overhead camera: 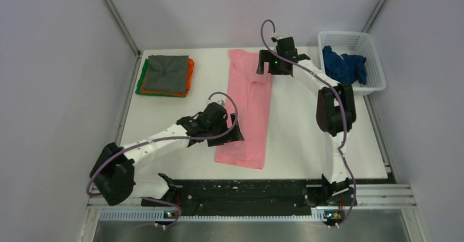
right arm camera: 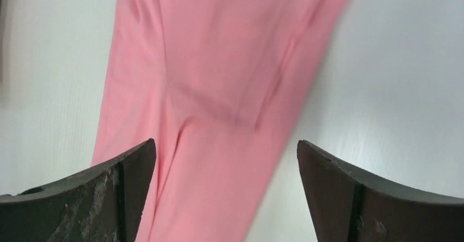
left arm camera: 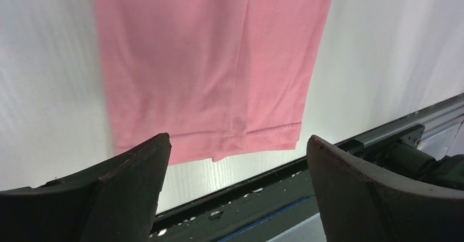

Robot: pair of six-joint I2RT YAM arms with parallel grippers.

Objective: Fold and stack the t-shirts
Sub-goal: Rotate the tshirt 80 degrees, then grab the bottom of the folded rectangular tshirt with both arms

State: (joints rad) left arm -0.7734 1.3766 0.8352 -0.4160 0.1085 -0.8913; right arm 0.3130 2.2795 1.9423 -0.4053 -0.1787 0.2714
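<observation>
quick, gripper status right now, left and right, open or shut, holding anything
left gripper: open, holding nothing, above the pink t-shirt
right gripper: open, holding nothing, above the same shirt

The pink t-shirt (overhead camera: 244, 116) is lying folded lengthwise on the tabletop (overhead camera: 306, 132). The grey shirt (overhead camera: 167, 71) is topping the orange shirt (overhead camera: 191, 72) and green shirt (overhead camera: 140, 83). The dark blue shirt (overhead camera: 342, 67) is lying crumpled.
</observation>
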